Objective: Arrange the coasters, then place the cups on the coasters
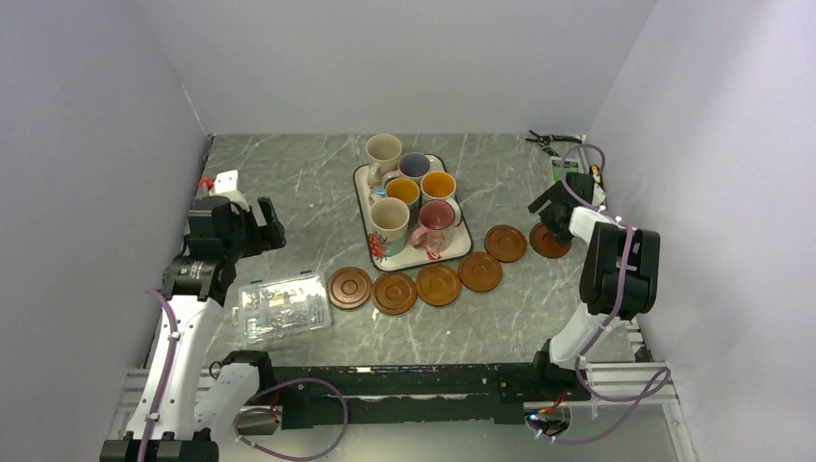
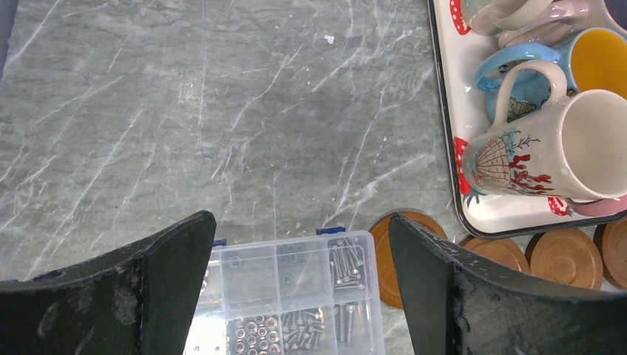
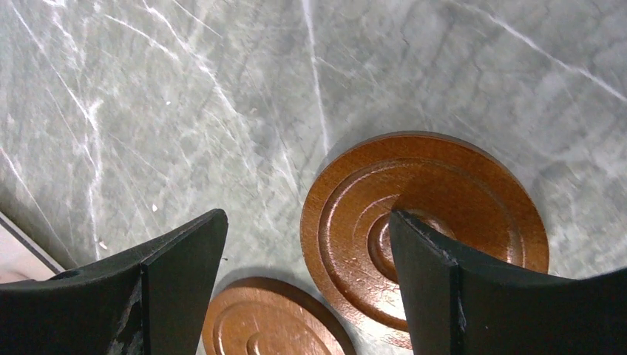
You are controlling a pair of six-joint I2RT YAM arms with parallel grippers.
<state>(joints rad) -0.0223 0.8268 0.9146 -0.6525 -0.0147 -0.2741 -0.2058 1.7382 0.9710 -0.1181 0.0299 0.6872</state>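
Marble bench (image 1: 289,183): right end effector (image 3: 307,222) wide over the end coaster (image 3: 444,192); closing off-centre, we risk shoving it into its neighbour (image 3: 266,325).

The left tool (image 1: 267,227) is held raised on the left side, jaws spread wide. The right tool (image 1: 545,207) reaches forward on the right, tilted down, jaws equally wide.

My right gripper (image 1: 550,206) hangs over the rightmost coaster (image 1: 552,246) of 6; 6 cups (image 1: 389,221) crowd the tray (image 1: 454,250).
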